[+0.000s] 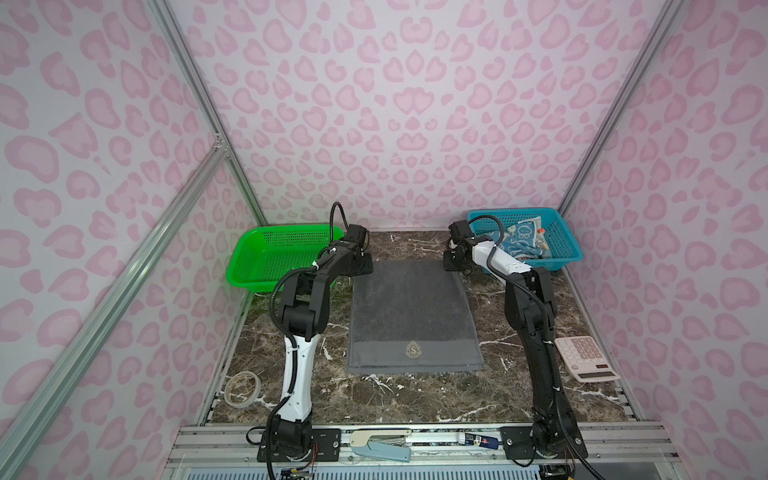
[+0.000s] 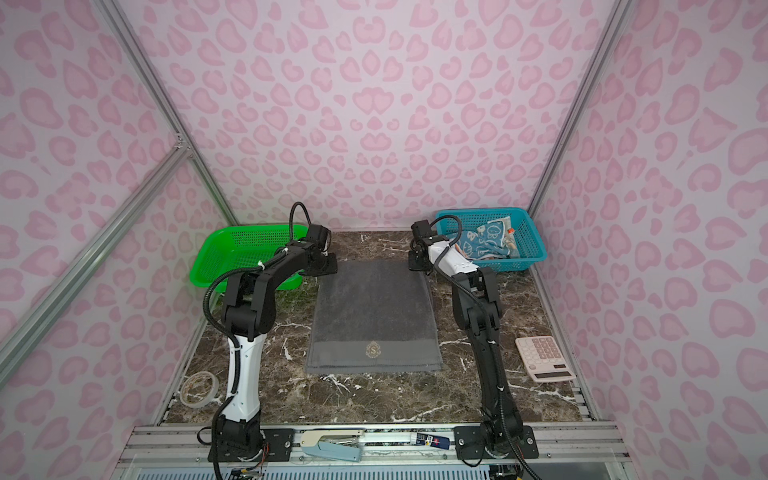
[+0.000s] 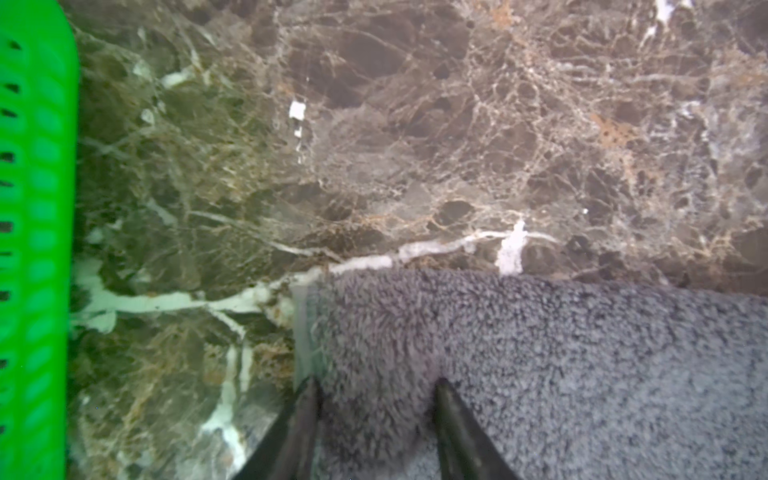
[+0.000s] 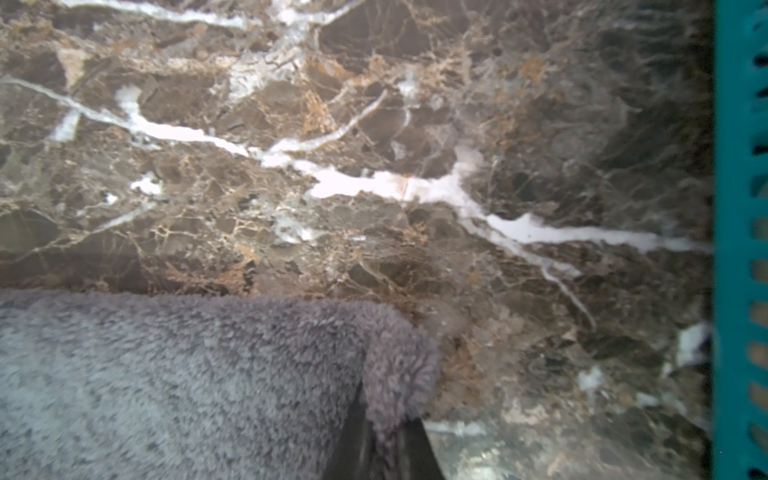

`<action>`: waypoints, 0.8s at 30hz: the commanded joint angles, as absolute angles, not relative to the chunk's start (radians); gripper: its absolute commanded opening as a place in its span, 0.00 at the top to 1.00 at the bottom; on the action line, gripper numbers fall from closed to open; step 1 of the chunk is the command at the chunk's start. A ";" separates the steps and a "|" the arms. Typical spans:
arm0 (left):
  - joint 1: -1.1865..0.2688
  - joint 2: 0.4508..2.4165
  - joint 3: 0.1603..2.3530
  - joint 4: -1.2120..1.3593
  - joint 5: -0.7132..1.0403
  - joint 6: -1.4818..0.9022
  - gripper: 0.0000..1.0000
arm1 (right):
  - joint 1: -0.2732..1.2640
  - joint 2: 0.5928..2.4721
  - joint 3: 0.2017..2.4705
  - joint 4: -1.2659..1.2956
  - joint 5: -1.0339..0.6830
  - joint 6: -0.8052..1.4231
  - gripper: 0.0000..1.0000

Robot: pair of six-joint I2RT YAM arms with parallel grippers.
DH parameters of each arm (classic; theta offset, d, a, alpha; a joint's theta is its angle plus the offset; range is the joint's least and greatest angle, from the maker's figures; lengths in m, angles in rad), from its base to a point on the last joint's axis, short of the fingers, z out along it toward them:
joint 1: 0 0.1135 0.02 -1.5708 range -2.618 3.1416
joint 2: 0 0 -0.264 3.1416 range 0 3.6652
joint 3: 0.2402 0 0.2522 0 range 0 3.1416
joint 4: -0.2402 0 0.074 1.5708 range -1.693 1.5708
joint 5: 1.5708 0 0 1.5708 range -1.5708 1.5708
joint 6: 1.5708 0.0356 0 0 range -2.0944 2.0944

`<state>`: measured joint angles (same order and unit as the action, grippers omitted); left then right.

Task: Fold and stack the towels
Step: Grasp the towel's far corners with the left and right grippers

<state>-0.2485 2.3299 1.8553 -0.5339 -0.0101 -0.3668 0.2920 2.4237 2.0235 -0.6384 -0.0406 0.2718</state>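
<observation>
At the far corners of the grey towel (image 1: pixel 411 316), the right end effector (image 4: pixel 386 415) is pinching one tight; the left end effector (image 3: pixel 376 382) is sitting half open over the other, ready to fold.

**Arm and gripper pose: both reaching forward, tips down**

Left arm (image 1: pixel 298 365): base at the near edge, white lower link upright, elbow bent, black forearm reaching forward and inward. Left gripper (image 3: pixel 376 386) points down. Its jaws stand partly apart, and the dark fingertips (image 3: pixel 303 415) are set on a corner of the grey towel (image 3: pixel 540 374) with pile between them (no pinch visible).

Right arm (image 1: pixel 536 328): black lower links lean forward, white forearm angles inward. Right gripper (image 4: pixel 386 415) points down, its jaws closed together on a raised fold at the towel's corner.

In both top views the grippers sit level with each other, well apart.
</observation>
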 commanded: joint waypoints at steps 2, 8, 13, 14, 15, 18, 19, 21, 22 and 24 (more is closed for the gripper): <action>-0.250 2.335 1.858 -0.535 0.005 -0.383 0.74 | 0.296 2.405 1.993 -0.642 -0.028 0.258 1.00; -0.250 2.298 1.853 -0.525 0.032 -0.392 0.96 | 0.295 2.363 1.968 -0.635 -0.012 0.222 1.00; -0.249 2.227 1.824 -0.495 0.072 -0.393 0.96 | 0.296 2.282 1.891 -0.570 -0.047 0.176 1.00; -0.250 2.209 1.810 -0.481 0.088 -0.391 0.96 | 0.296 2.254 1.871 -0.554 -0.056 0.168 1.00; -0.250 2.188 1.789 -0.458 0.103 -0.388 0.96 | 0.296 2.238 1.854 -0.544 -0.062 0.161 1.00; -0.250 2.128 1.741 -0.415 0.126 -0.387 0.96 | 0.296 2.187 1.799 -0.513 -0.073 0.141 1.00; -0.249 2.109 1.728 -0.409 0.132 -0.385 0.96 | 0.296 2.168 1.779 -0.505 -0.075 0.134 1.00; -0.250 2.082 1.706 -0.399 0.148 -0.385 0.96 | 0.294 2.129 1.733 -0.481 -0.084 0.122 1.00; -0.249 2.067 1.693 -0.393 0.157 -0.385 0.96 | 0.296 2.106 1.703 -0.466 -0.097 0.112 1.00; -0.249 2.043 1.670 -0.379 0.171 -0.385 0.96 | 0.296 2.064 1.644 -0.424 -0.116 0.099 1.00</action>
<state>-0.2501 2.1853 1.6901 -0.4259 0.1314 -0.3920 0.2947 2.0930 1.6905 -0.4923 -0.0860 0.1360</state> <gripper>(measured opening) 0.065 0.058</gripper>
